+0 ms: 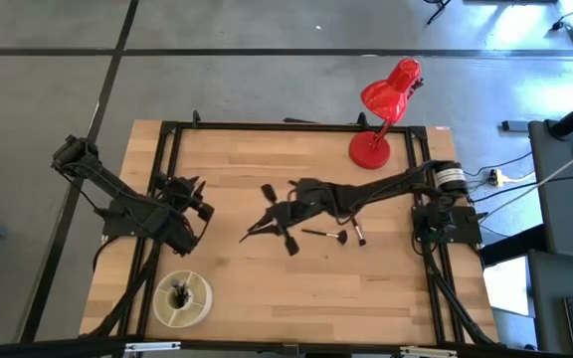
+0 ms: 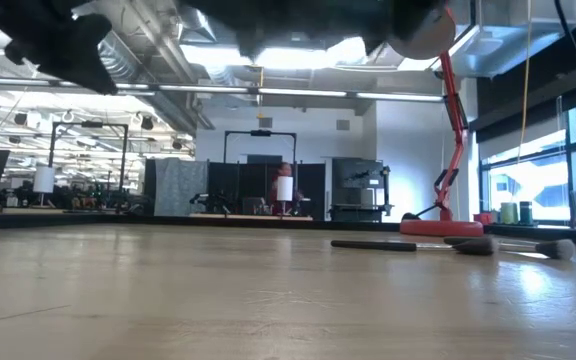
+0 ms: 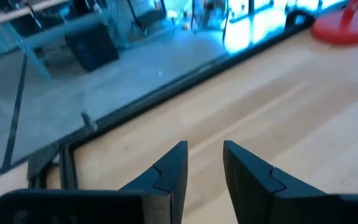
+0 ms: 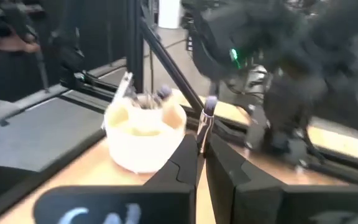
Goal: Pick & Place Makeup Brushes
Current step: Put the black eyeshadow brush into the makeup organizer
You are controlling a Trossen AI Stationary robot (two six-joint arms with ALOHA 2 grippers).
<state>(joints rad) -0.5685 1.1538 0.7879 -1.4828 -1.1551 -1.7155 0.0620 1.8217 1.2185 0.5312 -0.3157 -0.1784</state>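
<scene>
Two dark makeup brushes (image 1: 338, 236) lie flat on the table right of centre; in the low view they show as brushes (image 2: 468, 243) near the red lamp. A pale round cup (image 1: 182, 299) near the table's near-left corner holds several brushes upright. In the right wrist view the cup (image 4: 145, 134) lies ahead of the fingers. My right gripper (image 1: 259, 229) hangs over the table's middle, pointing toward the cup, shut on one brush (image 4: 207, 112). My left gripper (image 1: 199, 199) waits open over the left side, its fingertips (image 3: 204, 149) holding nothing. My right gripper pinches a thin brush between its two fingertips (image 4: 191, 152). The brush's shaft (image 4: 202, 138) stands across the fingers, and its silvery end (image 4: 209, 104) sticks out beyond them. The brush is lifted clear of the table.
A red desk lamp (image 1: 381, 114) stands at the far right of the table, with its base (image 2: 438, 226) behind the lying brushes. A black frame (image 1: 267, 126) runs along the table's edges. Bare wood lies between the cup and the loose brushes.
</scene>
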